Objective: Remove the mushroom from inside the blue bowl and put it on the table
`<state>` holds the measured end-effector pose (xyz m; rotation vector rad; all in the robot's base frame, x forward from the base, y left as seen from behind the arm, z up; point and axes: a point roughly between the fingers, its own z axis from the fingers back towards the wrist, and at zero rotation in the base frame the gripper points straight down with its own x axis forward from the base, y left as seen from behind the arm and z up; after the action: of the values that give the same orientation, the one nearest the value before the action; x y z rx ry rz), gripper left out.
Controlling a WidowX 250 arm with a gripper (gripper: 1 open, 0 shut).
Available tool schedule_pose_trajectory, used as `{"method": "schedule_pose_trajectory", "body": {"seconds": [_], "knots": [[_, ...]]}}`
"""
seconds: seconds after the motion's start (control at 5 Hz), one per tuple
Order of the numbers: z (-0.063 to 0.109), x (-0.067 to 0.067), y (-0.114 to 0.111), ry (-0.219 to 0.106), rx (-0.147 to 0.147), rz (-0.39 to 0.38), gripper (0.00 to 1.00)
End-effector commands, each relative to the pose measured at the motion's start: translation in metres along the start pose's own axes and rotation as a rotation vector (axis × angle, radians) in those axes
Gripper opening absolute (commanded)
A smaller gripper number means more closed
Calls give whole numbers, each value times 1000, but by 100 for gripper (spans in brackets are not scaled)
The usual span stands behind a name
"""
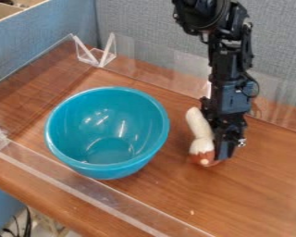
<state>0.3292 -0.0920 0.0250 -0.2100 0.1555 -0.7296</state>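
Acrylic barrier [77, 193] is running along the near edge of the table [255, 190], closest to the camera. Just behind it, the blue bowl [110, 130] is sitting upright on the wood at the left, showing its glossy inside and near outer wall. Right of the bowl and clear of its rim, the mushroom [203, 135] is held tilted in the gripper, brown cap toward the camera and cream stem pointing away. The gripper [214, 148] is pointing steeply down over it, its dark jaws standing narrow and closed around the mushroom near the cap. Farther back, the black arm [225, 46] is rising before the grey partition [138, 28].
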Motion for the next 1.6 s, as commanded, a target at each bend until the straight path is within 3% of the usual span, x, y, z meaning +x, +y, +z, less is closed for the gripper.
{"method": "schedule_pose_trajectory", "body": {"seconds": [0.0, 0.2, 0.6, 1.0, 1.4], "knots": [[9, -1, 8, -16, 18, -3, 0], [7, -2, 7, -4, 13, -12, 0], [7, 21, 16, 40, 8, -122, 0], [0, 22, 1, 34, -4, -71, 0], [-3, 15, -8, 32, -11, -45, 0]]}}
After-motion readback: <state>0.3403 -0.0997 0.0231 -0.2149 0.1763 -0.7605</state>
